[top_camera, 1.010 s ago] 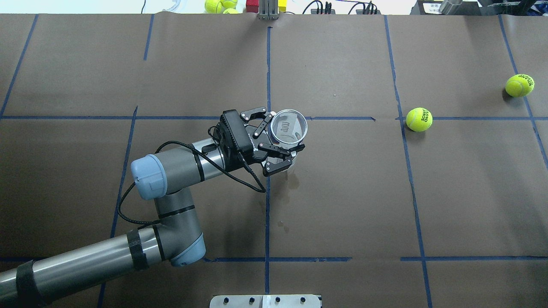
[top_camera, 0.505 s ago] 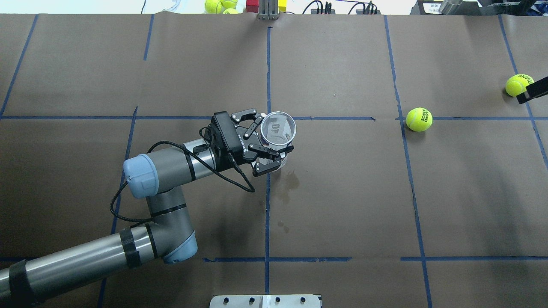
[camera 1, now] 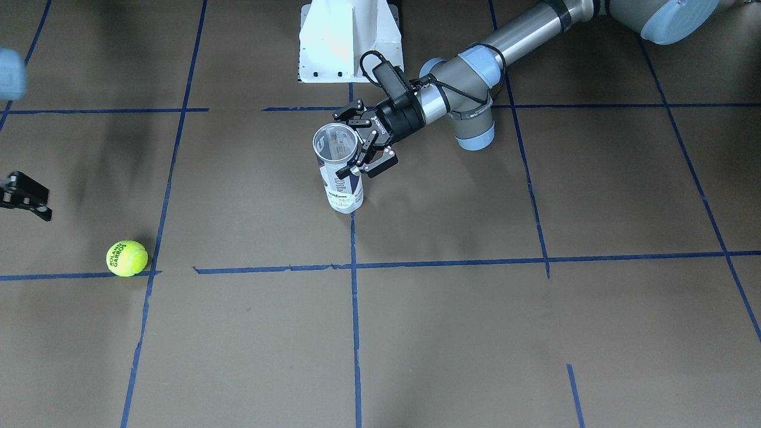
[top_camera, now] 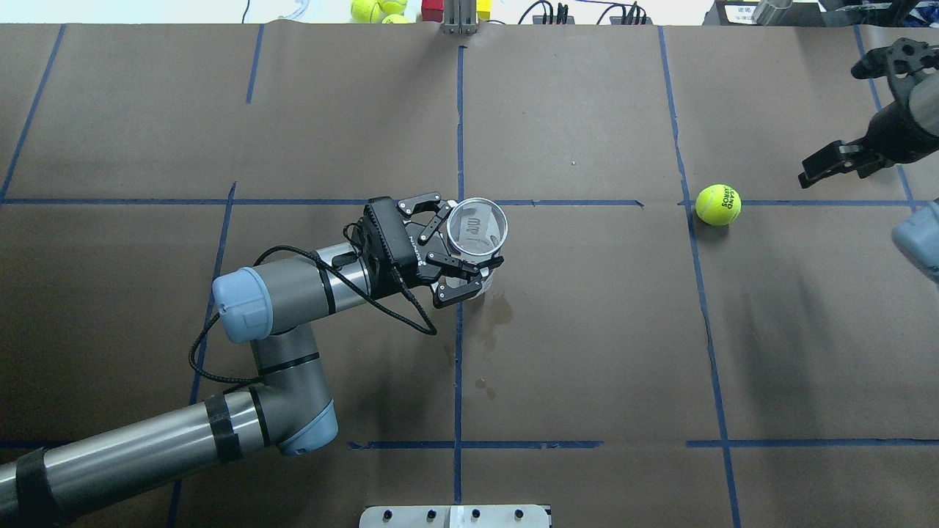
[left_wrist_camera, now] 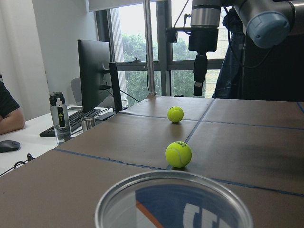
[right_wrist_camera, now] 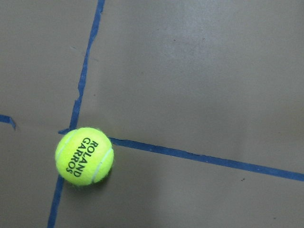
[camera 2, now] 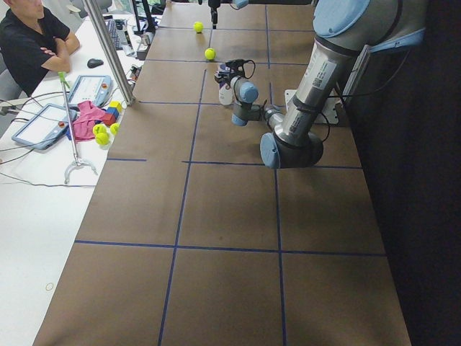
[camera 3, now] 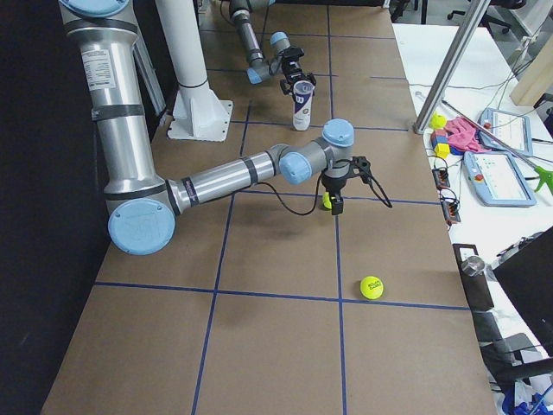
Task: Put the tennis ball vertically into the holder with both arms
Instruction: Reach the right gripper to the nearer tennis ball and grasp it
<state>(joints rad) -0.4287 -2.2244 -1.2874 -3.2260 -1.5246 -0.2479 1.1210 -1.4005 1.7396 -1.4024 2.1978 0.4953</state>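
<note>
Two balls lie loose on the table (top_camera: 587,345). Inner ball (top_camera: 717,204) sits on a tape (top_camera: 807,202) cross, well off to the robot's right of the can (camera 1: 340,189). Outer ball (camera 3: 372,288) lies further toward the table's right end. Can stands upright near table centre, mouth up. Left gripper (top_camera: 466,247) clamps it from the side, just below the rim. Right gripper (top_camera: 832,123) hangs above the table near the balls, pointing down, fingers spread wide, touching neither ball.
</note>
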